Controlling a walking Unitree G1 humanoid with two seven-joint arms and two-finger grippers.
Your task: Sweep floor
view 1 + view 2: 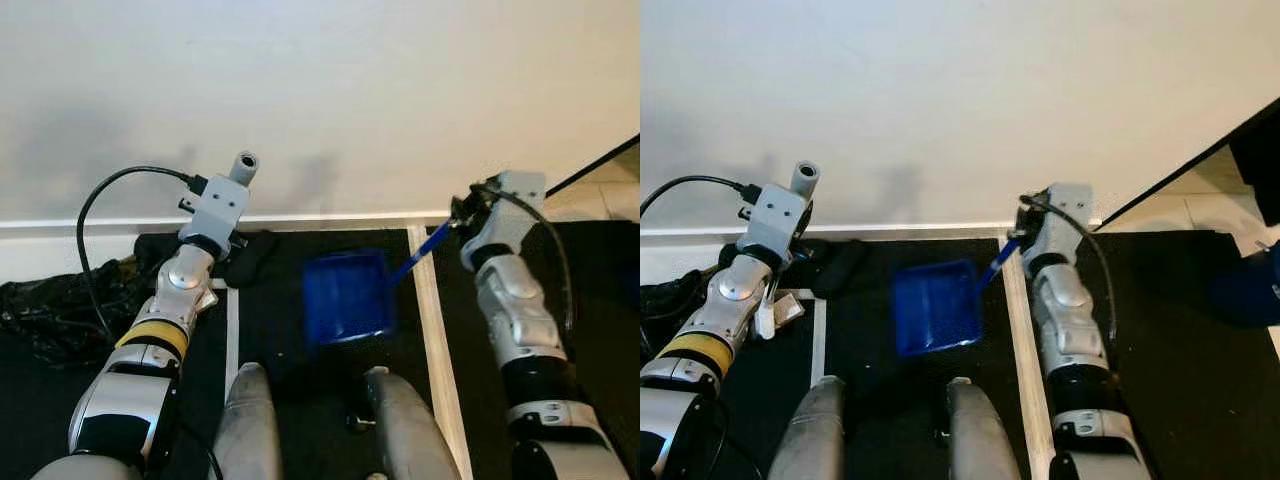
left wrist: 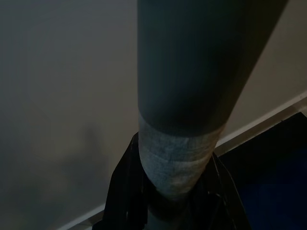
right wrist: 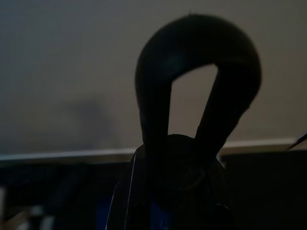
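While the blue dustpan [image 1: 347,296] lies flat on the dark floor [image 1: 590,300] at frame centre, the right claw [image 1: 462,218] grasps its handle and the left claw [image 1: 222,240] clenches the grey broom pole [image 2: 192,86]. Recommended: keep the pan's lip pressed down, sweeping towards it with short strokes.

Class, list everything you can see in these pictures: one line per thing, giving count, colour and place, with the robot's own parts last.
Blue plastic dustpan: one, blue, on the black floor mat between the arms, handle toward the right gripper.
Grey broom pole: one, grey, in the left gripper.
Black floor mat: one, black with pale stripes, under the robot.
Black plastic bag: one, black, on the floor at far left.
White wall: one, white, ahead, with white baseboard.
Left gripper: one, around the pole.
Right gripper: one, at the dustpan handle.
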